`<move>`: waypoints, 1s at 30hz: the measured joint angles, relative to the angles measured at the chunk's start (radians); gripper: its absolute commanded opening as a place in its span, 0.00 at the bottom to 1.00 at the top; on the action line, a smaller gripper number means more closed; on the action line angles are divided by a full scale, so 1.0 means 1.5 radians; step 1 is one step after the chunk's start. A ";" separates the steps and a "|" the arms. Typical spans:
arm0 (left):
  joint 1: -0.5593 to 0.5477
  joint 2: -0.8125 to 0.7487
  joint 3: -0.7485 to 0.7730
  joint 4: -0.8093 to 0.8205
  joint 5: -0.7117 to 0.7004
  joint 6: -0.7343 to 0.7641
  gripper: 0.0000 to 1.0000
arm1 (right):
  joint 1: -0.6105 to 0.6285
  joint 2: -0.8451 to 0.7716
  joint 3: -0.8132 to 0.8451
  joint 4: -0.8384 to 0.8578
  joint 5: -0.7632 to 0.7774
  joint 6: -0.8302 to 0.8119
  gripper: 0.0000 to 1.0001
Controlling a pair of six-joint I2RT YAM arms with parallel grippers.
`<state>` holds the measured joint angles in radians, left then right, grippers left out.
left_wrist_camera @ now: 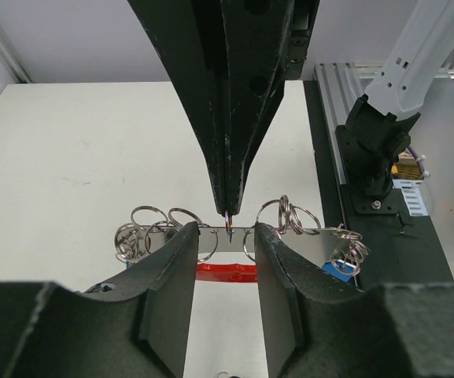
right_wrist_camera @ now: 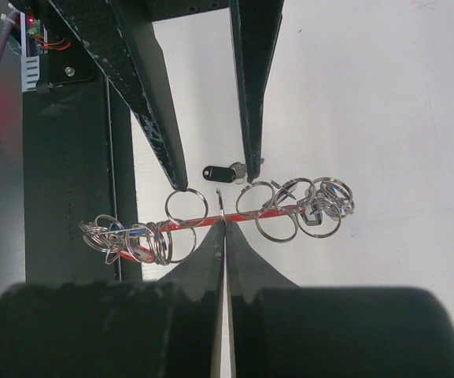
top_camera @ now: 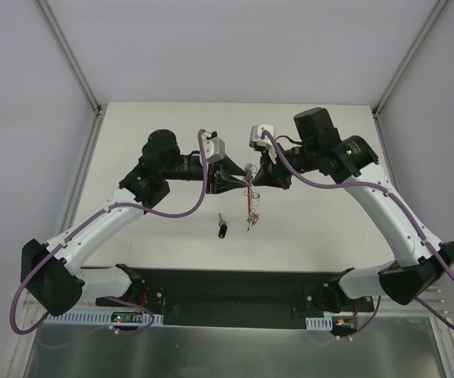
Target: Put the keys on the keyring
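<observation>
The keyring [top_camera: 250, 206] hangs between both grippers above the table's middle: a silvery bar [left_wrist_camera: 219, 240] strung with several split rings, and a red tag [left_wrist_camera: 225, 272] under it. A blue head [left_wrist_camera: 338, 272] shows among the rings at one end. My right gripper [right_wrist_camera: 223, 223] is shut on a thin ring at the bar's middle. My left gripper [left_wrist_camera: 227, 236] is open, facing the right one, one fingertip [right_wrist_camera: 179, 179] touching a ring's top. A key with a black head [right_wrist_camera: 215, 172] lies on the table [top_camera: 171, 236] below, also seen from above [top_camera: 223, 228].
Both arms reach in from the near corners, their purple cables [top_camera: 187, 206] looping beside them. A black base plate [top_camera: 234, 287] runs along the near edge. Metal frame posts [top_camera: 73, 59] stand at the far corners.
</observation>
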<state>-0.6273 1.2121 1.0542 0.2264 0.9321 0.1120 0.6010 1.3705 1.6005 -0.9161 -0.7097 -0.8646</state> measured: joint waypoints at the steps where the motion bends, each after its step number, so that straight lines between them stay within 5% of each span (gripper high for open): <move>1: 0.000 0.002 0.000 0.000 0.000 -0.003 0.32 | 0.000 0.000 0.000 0.001 0.000 0.000 0.01; 30: -0.040 0.031 0.015 -0.045 -0.077 0.006 0.18 | 0.001 0.000 -0.005 0.014 0.010 0.005 0.01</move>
<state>-0.6876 1.2587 1.0771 0.1596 0.8165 0.1211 0.6029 1.3705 1.5925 -0.8944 -0.6949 -0.8570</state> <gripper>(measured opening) 0.205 0.018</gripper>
